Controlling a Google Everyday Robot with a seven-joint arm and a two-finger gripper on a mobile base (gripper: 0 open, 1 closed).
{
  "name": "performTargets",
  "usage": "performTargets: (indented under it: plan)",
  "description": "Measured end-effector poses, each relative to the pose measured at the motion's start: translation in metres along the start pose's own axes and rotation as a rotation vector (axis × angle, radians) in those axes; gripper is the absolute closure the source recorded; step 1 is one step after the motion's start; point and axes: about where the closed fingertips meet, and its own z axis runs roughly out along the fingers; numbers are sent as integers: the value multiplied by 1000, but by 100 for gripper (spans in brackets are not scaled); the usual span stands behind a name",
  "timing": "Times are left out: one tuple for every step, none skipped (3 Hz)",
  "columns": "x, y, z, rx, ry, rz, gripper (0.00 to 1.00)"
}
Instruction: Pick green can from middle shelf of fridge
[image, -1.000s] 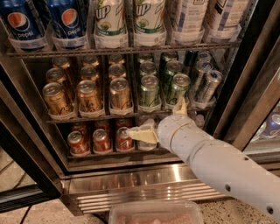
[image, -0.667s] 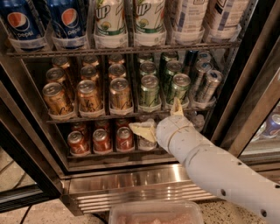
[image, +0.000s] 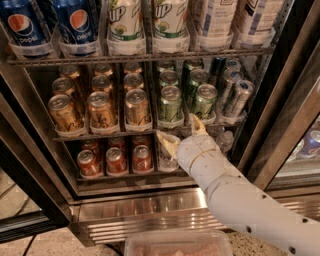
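Pale green thin metal, the can (image: 170, 104) stands front row on the middle shelf (image: 102, 135), centre of frame; probably full, heavyish, slick and dentable, best taken mid-body across its sides; the gripper (image: 181, 134) hovers just below, spread wide, empty

The green can (image: 170, 104) stands upright, pale and silver-lidded, at the front of its lane on the middle shelf (image: 102, 135) of the fridge (image: 145, 216), with a twin just beside it. My claw (image: 181, 134) hangs spread wide at the shelf's front edge, below them.
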Motion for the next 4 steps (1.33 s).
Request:
performTargets:
  plan:
    - [-4,-3,2,28,-40,-3,45]
    - [-4,-3,2,28,-40,-3,39]
    - [-4,-3,2,28,-41,-3,32]
    - [-5,-1,7,25,-49,7,33]
